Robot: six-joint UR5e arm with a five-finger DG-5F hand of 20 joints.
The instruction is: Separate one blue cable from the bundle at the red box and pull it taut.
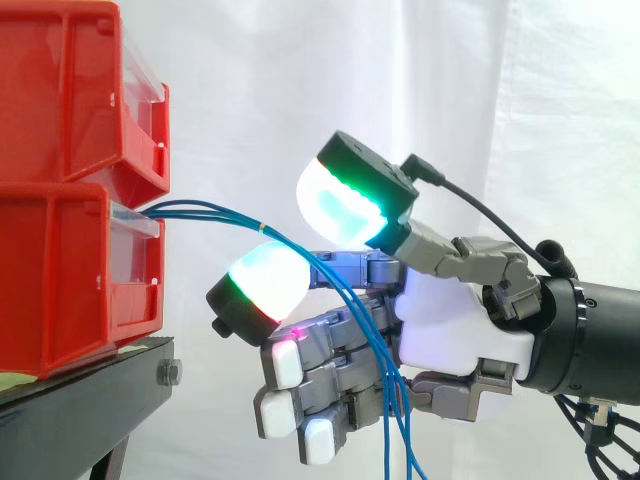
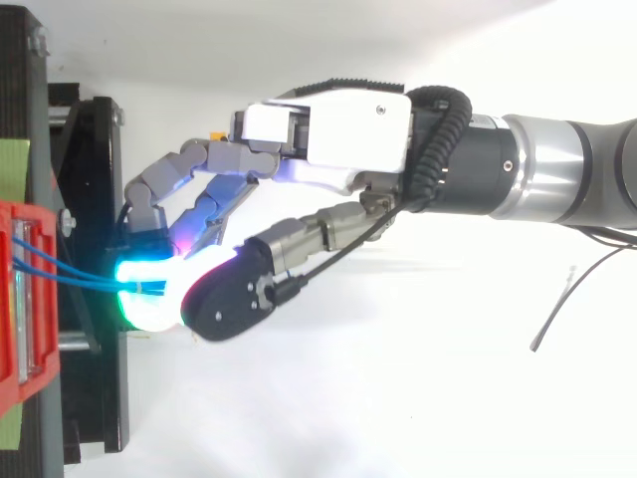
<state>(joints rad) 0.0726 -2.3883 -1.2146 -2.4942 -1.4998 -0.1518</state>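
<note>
Red moulded-plastic bins (image 1: 60, 270), glossy and square-edged, sit stacked one on the other at the left of the side view. Each has a clear plastic panel (image 1: 143, 262) across its open front. They rest on a matt black metal stand (image 1: 90, 390) with a silver hexagonal bolt (image 1: 168, 373) at its corner, and a softly creased white curtain (image 1: 300, 70) hangs behind. A bundle of thin blue cables (image 1: 215, 213), smooth and round, leaves the front lip of the lower bin. It runs nearly level at first, bends down into the hand (image 1: 450, 320) just in front of its smooth white palm shell, and hangs on in loose curves to the bottom edge of the view. Whether the hand has closed on any one cable, or merely has them passing through it, cannot be told. From above, the same cables (image 2: 60, 271) reach from the bin towards the hand (image 2: 328, 134), whose white casing joins a black and brushed-silver cylindrical arm (image 2: 567, 164). A pale green strip (image 2: 8, 179) lies along the stand's far left edge. A thin dark wire (image 2: 552, 309) hangs from the underside of the arm, well apart from the hand.
</note>
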